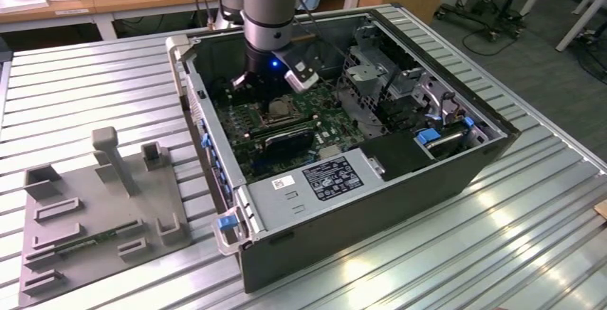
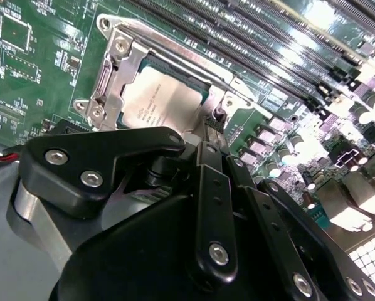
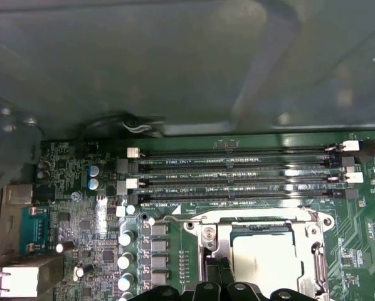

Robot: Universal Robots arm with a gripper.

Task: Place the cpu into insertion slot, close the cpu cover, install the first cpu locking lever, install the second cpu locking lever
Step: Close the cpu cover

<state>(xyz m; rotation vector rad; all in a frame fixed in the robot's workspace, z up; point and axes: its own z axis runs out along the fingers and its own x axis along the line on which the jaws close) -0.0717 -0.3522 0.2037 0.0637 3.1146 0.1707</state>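
Observation:
The cpu (image 2: 162,103) lies flat in the insertion slot (image 1: 278,109), its pale silvery top showing in both wrist views (image 3: 263,254). The cpu cover (image 2: 110,81), a thin metal frame, lies down around the chip's edges (image 3: 207,241). My gripper (image 2: 214,122) is shut, its black fingers pressed together with nothing between them. Their tips sit at the socket's edge, at the rim of the cover, as the first wrist view also shows for the gripper (image 3: 219,268). A thin metal lever rod (image 2: 175,53) runs along the socket side next to the memory slots.
Long black memory slots (image 3: 237,169) lie just beyond the socket, with a row of capacitors (image 3: 126,251) beside it. The case wall (image 3: 175,63) rises behind. The arm (image 1: 275,33) reaches down into the open computer case (image 1: 379,203). A grey fixture plate (image 1: 95,210) sits at the exterior view's left.

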